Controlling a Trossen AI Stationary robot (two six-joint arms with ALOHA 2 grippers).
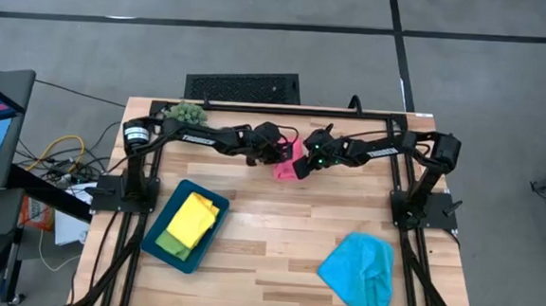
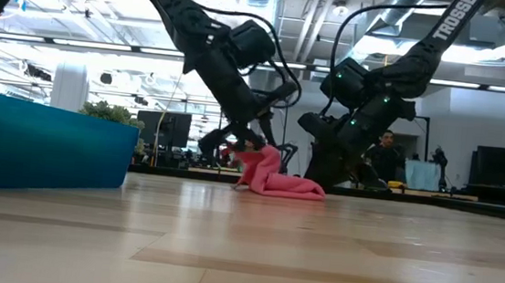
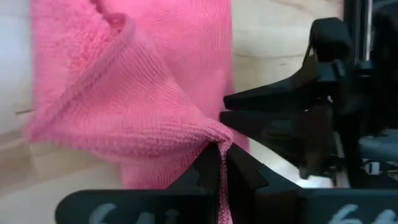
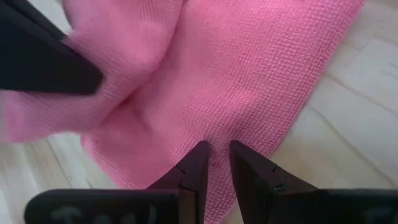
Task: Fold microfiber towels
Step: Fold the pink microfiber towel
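Observation:
The pink towel (image 1: 288, 165) lies crumpled at the table's far middle, and it also shows in the low view (image 2: 278, 182). My left gripper (image 1: 280, 153) is shut on it at its left side (image 3: 222, 154). My right gripper (image 1: 309, 161) stands over the towel's right part, its fingers (image 4: 200, 163) a narrow gap apart with flat cloth showing between them. The yellow towel (image 1: 193, 217) lies on the green one (image 1: 174, 248) in the teal tray (image 1: 158, 233). The light blue towel (image 1: 359, 269) lies bunched at the near right. My left gripper pinches a gathered bit of the pink towel's hemmed edge (image 3: 214, 135) between its two fingers, coming slanting down from the table's left. The cloth rises in a peak to the fingers (image 2: 249, 156). The rest of the towel lies on the table.
A spiky green plant ball (image 1: 182, 113) sits at the far left corner. The tray stands at the near left, large in the low view (image 2: 41, 146). A dark frame rail (image 1: 285, 109) runs along the far edge. Bare wood (image 1: 277, 239) lies between tray and blue towel.

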